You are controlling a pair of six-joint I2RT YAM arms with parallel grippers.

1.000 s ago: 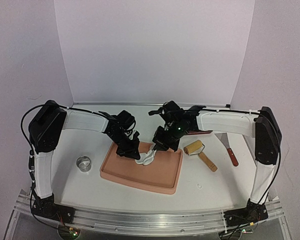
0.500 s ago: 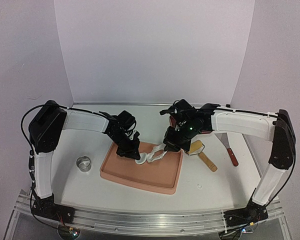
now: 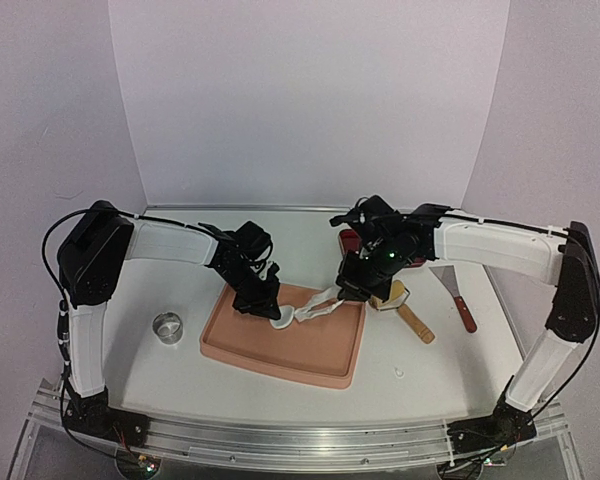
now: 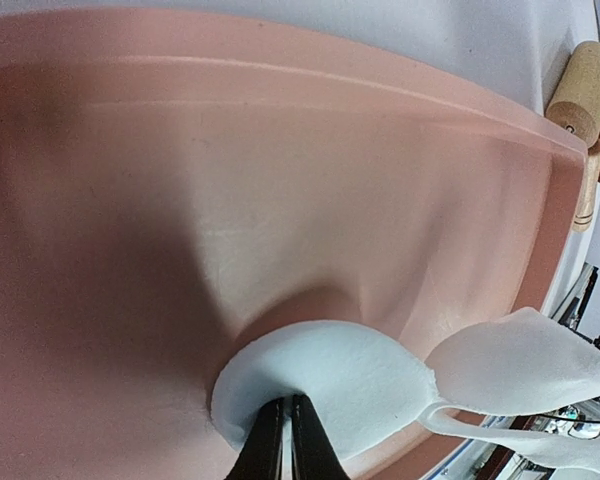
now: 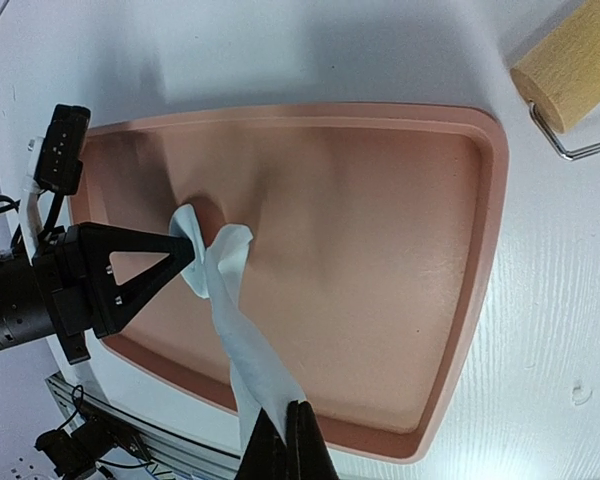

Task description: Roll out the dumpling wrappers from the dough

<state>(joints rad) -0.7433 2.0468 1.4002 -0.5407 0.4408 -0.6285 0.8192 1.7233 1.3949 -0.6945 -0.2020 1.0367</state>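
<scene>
As far as the near side goes, nothing's moved: the ring cutter sits on the table left of the pink tray, nowhere near the action. Over the tray's far half, the dough now hangs as a stretched strip between both arms, where a second ago it was a bunched clump. The left gripper hasn't budged and is pinched tight on the rounded end (the left wrist view shows just a thin neck joining that lobe to the rest). The right gripper, also clamped on dough, has swung out toward the tray's right rim, pulling the strip taut. I reckon it's tearing a piece off, so actual rolling hasn't started, and no finished wrappers show anywhere. Just past the tray, the roller lies untouched, with the scraper beyond it.
</scene>
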